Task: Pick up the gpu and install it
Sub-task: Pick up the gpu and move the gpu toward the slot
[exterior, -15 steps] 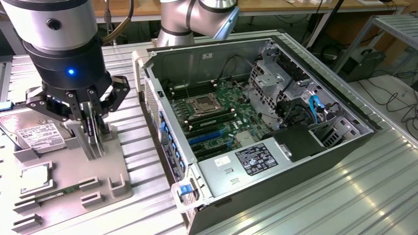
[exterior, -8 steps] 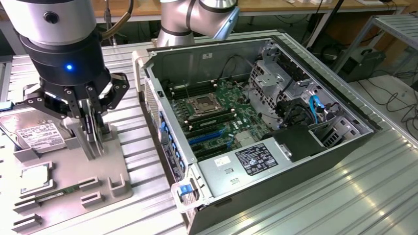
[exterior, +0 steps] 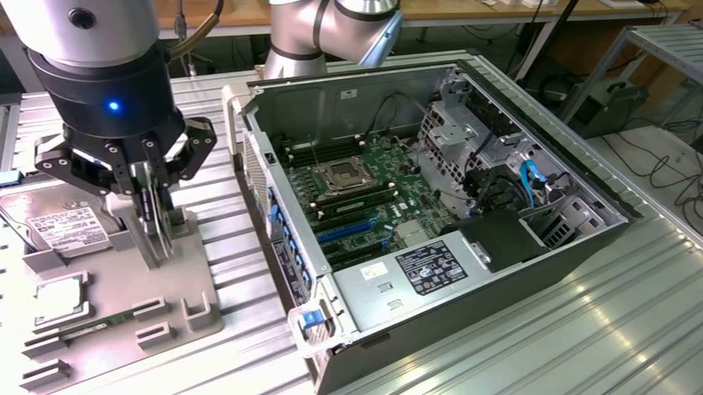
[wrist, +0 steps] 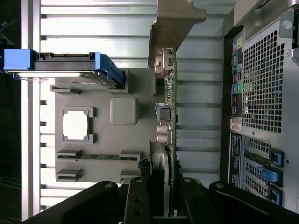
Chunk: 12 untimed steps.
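Bright overhead light glares off the ribbed metal table (exterior: pixel 615 329), shadows soft

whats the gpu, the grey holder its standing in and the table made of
The gpu: a green circuit board, likely fibreglass laminate, with a dull silver bracket at one end that looks like sheet metal. The grey holder: matte, with moulded-looking slots, so probably plastic, though it could be painted. The table: ribbed slats with a bright brushed sheen, likely aluminium.

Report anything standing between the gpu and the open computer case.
Nothing visible does. The gpu, gripped by the gripper, stands on edge in the grey holder; only bare table slats lie before the case.
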### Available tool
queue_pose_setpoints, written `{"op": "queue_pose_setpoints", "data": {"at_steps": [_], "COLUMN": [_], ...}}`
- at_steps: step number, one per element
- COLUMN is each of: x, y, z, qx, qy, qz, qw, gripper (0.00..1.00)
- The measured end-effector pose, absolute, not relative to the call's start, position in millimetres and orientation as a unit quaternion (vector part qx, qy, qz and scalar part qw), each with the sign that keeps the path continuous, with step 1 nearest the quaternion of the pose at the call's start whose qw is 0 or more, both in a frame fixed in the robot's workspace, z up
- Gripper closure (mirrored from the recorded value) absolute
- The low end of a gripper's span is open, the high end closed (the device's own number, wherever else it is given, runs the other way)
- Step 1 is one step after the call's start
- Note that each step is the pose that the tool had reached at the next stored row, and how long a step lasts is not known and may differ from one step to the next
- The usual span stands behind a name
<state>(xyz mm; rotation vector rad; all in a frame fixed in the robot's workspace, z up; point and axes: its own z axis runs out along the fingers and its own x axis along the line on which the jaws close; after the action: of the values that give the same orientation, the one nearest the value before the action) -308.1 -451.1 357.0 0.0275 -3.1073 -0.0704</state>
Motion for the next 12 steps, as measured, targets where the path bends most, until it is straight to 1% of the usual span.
{"op": "queue_pose_setpoints", "data": {"at_steps": [12], "x": [-308.1], "y": [-451.1], "z": [366.9], "qx": [0.009], "qy": [-1.0], "qz": [-0.023], "qw": [0.019], "gripper": [0.72]}}
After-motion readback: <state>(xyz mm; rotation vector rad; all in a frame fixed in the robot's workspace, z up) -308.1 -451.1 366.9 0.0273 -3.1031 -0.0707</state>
